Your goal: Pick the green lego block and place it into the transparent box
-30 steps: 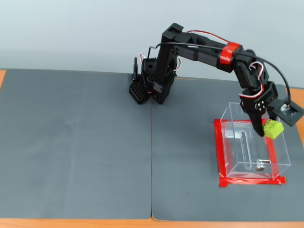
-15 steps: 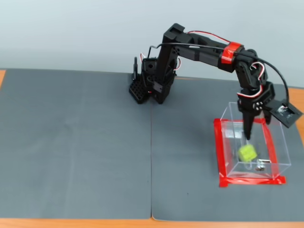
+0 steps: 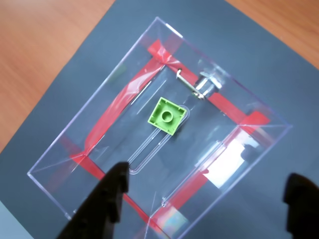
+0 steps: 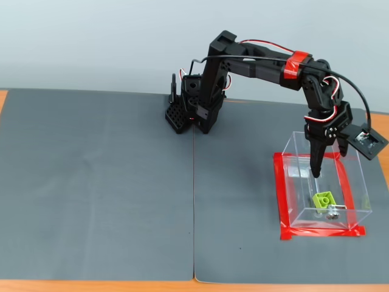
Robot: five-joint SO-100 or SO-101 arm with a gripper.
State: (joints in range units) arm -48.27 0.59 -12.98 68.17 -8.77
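Note:
The green lego block [image 3: 167, 116] lies upside down on the floor of the transparent box [image 3: 89, 100], close to a small metal fitting [image 3: 204, 85]. In the fixed view the block [image 4: 324, 200] rests near the front end of the box [image 4: 301, 182], which has red tape around its base. My gripper [image 4: 328, 163] hangs open above the box's back half, holding nothing. In the wrist view the gripper [image 3: 204, 199] shows as two black fingers [image 3: 109, 199] spread wide at the bottom edge, well above the block.
The box stands on the right of two grey mats [image 4: 97, 182] that meet at a centre seam. The arm's base [image 4: 194, 109] sits at the back middle. Wooden table [image 3: 45, 55] shows beyond the mat edges.
One second ago the gripper held the block over the box's right wall. It opened, the block dropped, and it now lies still on the box floor. The gripper shifted slightly sideways.

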